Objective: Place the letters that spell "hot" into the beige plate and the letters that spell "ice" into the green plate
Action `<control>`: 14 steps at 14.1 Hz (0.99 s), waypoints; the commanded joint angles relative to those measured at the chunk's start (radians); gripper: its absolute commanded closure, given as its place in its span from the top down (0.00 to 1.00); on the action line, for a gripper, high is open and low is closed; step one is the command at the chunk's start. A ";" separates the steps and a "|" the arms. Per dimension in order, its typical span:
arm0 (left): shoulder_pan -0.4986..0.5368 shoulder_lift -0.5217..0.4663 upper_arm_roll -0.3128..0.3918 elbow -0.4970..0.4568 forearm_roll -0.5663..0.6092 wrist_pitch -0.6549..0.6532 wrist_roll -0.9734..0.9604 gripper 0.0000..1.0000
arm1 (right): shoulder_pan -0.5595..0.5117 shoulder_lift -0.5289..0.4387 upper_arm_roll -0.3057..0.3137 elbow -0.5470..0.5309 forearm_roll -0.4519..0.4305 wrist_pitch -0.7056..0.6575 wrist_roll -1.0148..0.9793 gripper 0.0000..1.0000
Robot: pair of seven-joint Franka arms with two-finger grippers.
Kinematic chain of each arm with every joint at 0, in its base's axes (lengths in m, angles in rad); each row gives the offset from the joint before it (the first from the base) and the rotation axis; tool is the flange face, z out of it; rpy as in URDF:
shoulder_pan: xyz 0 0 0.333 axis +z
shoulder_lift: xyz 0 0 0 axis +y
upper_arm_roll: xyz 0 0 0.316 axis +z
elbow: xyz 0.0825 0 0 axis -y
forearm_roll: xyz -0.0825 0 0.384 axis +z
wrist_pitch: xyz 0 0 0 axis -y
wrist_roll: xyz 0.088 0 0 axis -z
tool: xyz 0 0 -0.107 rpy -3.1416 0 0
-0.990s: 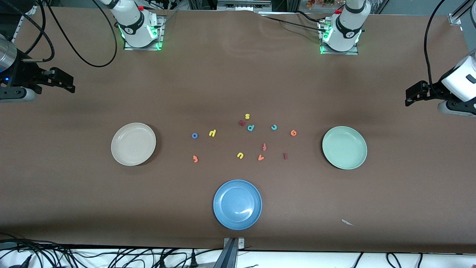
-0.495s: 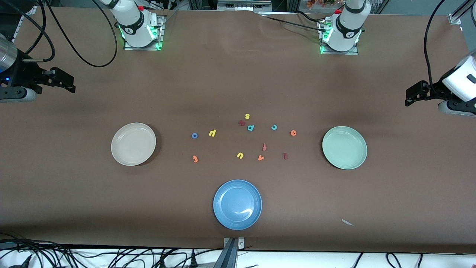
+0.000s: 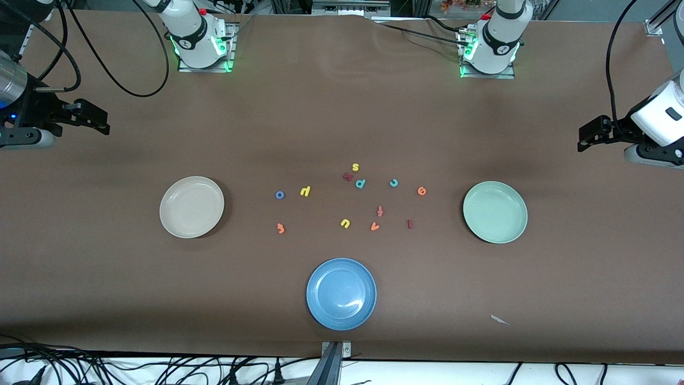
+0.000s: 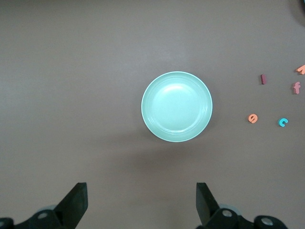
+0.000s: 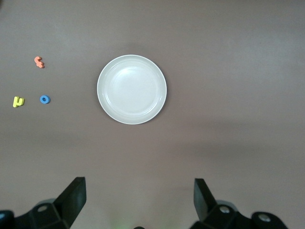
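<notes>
Between beige plate (image 3: 192, 207) and green plate (image 3: 495, 212), all letters lie untouched: h (image 3: 305, 191), o (image 3: 280, 195), t (image 3: 280, 228); i (image 3: 410, 224), c (image 3: 394, 183), e (image 3: 421, 191). Left gripper (image 3: 587, 138) and right gripper (image 3: 100, 122), both spread wide and empty, have edged slightly at the table ends; sorting not started.

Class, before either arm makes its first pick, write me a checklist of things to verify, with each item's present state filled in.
1. Round cream-beige plate holds nothing: ok.
2. Round pale mint-green plate holds nothing: ok.
3. Yellow foam h, blue foam ring o and orange hooked foam t lie apart on the brown table, toward the beige plate: ok.
4. Dark red foam bar i, teal foam c and orange round foam e lie apart, toward the green plate: ok.
5. Left gripper open, holding nothing, at its end of the table: ok.
6. Right gripper open, holding nothing, at its end: ok.
</notes>
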 commanded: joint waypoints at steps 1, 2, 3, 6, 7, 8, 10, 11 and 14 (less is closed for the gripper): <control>-0.004 0.003 -0.003 0.009 -0.015 -0.010 0.032 1.00 | 0.005 0.012 -0.001 0.022 0.010 -0.005 -0.003 1.00; -0.004 0.003 -0.001 0.009 -0.015 -0.010 0.032 1.00 | 0.006 0.012 -0.001 0.022 0.009 -0.005 -0.003 1.00; -0.001 0.003 -0.001 0.009 -0.016 -0.010 0.032 1.00 | 0.006 0.012 -0.001 0.022 0.009 -0.005 -0.003 1.00; -0.010 0.009 -0.003 0.012 -0.013 -0.009 0.020 1.00 | 0.006 0.020 -0.001 0.028 0.006 -0.005 -0.005 1.00; -0.008 0.015 -0.003 0.013 -0.013 -0.006 0.027 1.00 | 0.006 0.020 -0.001 0.028 0.006 0.003 -0.005 1.00; -0.008 0.017 -0.001 0.015 -0.013 -0.005 0.027 1.00 | 0.006 0.020 -0.001 0.028 0.007 0.007 -0.005 1.00; -0.010 0.017 -0.003 0.013 -0.015 -0.007 0.018 1.00 | 0.006 0.020 -0.001 0.028 0.007 0.006 -0.005 1.00; -0.010 0.017 -0.004 0.013 -0.013 -0.009 0.017 1.00 | 0.006 0.020 -0.001 0.028 0.007 0.006 -0.005 1.00; -0.040 0.023 -0.004 0.015 -0.013 -0.006 0.017 1.00 | 0.006 0.021 -0.001 0.028 0.004 0.007 -0.005 1.00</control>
